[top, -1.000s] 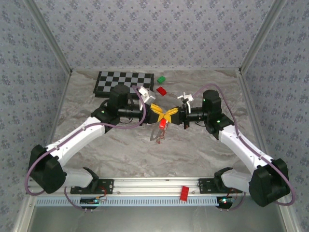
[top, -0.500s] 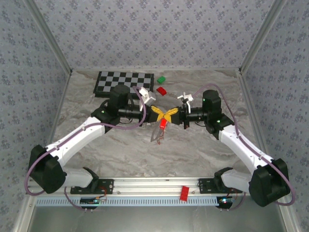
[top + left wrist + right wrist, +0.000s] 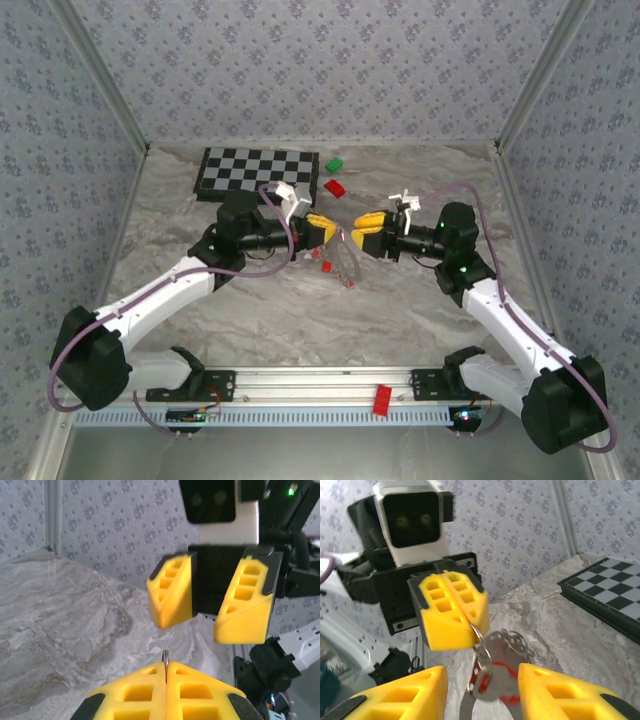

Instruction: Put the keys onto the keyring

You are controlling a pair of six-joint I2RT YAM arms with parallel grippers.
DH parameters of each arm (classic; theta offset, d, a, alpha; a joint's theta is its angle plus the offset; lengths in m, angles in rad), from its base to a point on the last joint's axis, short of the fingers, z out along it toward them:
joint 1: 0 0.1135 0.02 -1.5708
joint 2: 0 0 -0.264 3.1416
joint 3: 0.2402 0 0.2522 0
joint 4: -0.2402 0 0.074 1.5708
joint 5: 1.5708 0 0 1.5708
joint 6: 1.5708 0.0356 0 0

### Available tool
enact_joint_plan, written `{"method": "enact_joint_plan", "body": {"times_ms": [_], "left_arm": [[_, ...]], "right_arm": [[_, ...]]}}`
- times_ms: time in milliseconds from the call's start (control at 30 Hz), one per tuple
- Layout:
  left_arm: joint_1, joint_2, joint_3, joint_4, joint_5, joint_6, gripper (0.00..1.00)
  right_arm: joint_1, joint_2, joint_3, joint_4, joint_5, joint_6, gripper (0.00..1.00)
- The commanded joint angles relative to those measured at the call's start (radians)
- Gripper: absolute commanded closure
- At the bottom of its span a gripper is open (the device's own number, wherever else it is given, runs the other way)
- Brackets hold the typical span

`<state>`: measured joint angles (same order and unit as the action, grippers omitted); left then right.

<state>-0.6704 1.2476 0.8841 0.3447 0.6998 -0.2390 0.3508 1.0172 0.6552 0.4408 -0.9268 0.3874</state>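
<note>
A: Right wrist view. The left gripper (image 3: 462,615) is closed hard on the wire of the keyring (image 3: 481,650). The loop hangs below its pads, above the bench (image 3: 300,320). I cannot tell whether the low end touches the bench. The keys (image 3: 496,674) dangle on the loop with their red heads showing, but the count is lost in blur.

B: Right gripper (image 3: 482,680)?

A: Its jaws stand moderately apart with nothing pinched. The bundle hangs in line with the gap. In the left wrist view only a sliver of wire pokes up from the pad seam.

B: Handling?

A: Judged light. The wire is thin, stiff and probably slick. Held at one point, the ring can pivot and swing. The keys are tiny and likely slide freely along the wire.

B: Where to hold?

A: Take the ring on bare wire away from the keys, with the pads square across it. Take a key by its flat red head, not the shaft, since the head is broader and less slippery.
</note>
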Motion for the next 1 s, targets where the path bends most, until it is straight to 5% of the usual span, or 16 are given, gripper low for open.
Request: {"method": "enact_joint_plan", "body": {"times_ms": [0, 400, 967], "left_arm": [[-0.013, -0.048, -0.012, 0.17, -0.036, -0.048, 1.0], [-0.025, -0.077, -0.035, 0.196, -0.041, -0.041, 1.0], [-0.028, -0.073, -0.021, 0.163, -0.043, -0.026, 1.0]], "right_arm": [[-0.006, -0.003, -0.042, 0.211, 0.056, 0.159, 0.56], [0.022, 0.164, -0.032, 0.499, 0.007, 0.363, 0.57], [0.03, 0.182, -0.057, 0.577, -0.007, 0.394, 0.63]]}}
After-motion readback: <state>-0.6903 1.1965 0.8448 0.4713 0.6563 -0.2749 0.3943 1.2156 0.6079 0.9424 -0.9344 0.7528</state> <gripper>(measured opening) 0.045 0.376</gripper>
